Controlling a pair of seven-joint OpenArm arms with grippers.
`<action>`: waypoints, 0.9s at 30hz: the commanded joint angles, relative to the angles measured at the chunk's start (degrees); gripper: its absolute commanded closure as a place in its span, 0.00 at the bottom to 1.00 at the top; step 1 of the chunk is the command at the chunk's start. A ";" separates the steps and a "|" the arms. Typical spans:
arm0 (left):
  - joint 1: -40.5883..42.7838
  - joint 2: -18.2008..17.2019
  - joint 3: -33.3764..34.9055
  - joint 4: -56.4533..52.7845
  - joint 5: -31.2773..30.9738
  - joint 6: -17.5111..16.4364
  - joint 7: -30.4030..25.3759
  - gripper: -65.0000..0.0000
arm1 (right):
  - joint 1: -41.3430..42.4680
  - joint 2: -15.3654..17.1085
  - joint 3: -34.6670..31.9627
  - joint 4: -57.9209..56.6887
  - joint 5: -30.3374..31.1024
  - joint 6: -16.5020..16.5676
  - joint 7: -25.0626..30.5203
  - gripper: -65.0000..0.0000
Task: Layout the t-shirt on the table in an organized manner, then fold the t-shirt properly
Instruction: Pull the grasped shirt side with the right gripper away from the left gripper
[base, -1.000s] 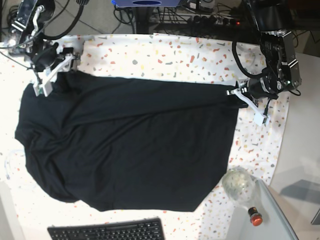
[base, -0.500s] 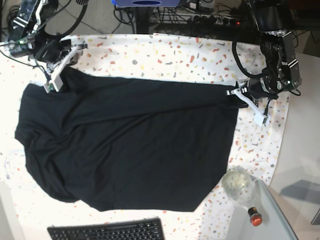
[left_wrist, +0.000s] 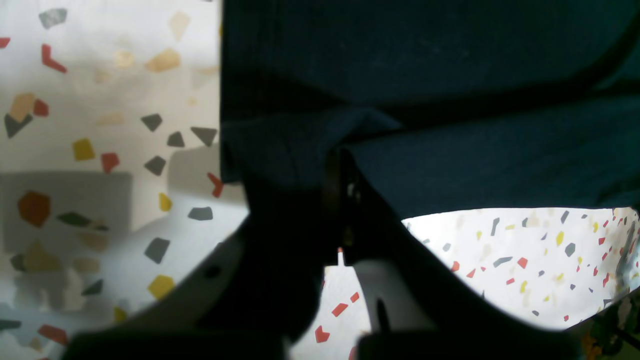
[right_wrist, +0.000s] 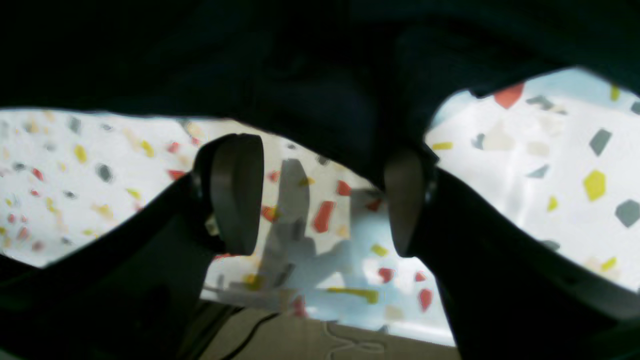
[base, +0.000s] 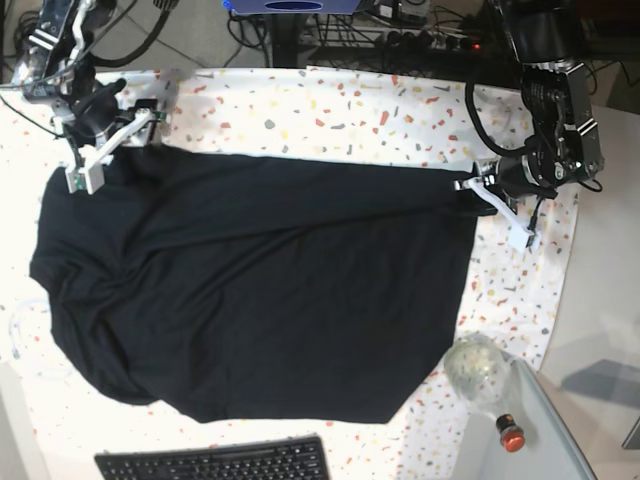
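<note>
The t-shirt (base: 290, 300) lies in the middle of the bench (base: 330, 110). At two o'clock, the left jaws (base: 470, 187) are clamped on its edge. At ten o'clock, the right jaws (right_wrist: 320, 200) stand apart; regrasping seems needed.

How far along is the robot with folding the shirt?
The shirt is spread across the table, with one fold lying along its edge near the arms. In hand: the left gripper is shut on one end of that edge, while the right gripper is open by the other. Left: the rumpled side by the right gripper needs straightening, and the shirt isn't yet a compact bundle.
</note>
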 joint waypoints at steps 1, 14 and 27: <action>-0.63 -0.91 -0.21 0.94 -0.68 -0.19 -0.63 1.00 | 1.14 0.62 0.21 -0.64 0.51 -0.09 0.92 0.52; -0.54 -1.61 -0.21 1.03 -0.68 -0.19 -0.63 1.00 | -1.06 -1.93 0.21 8.15 0.94 0.08 -10.69 1.00; 1.04 -1.35 3.40 6.04 -0.68 -0.19 -0.63 1.00 | 0.17 -2.37 -1.02 8.15 -0.99 -3.78 -6.82 1.00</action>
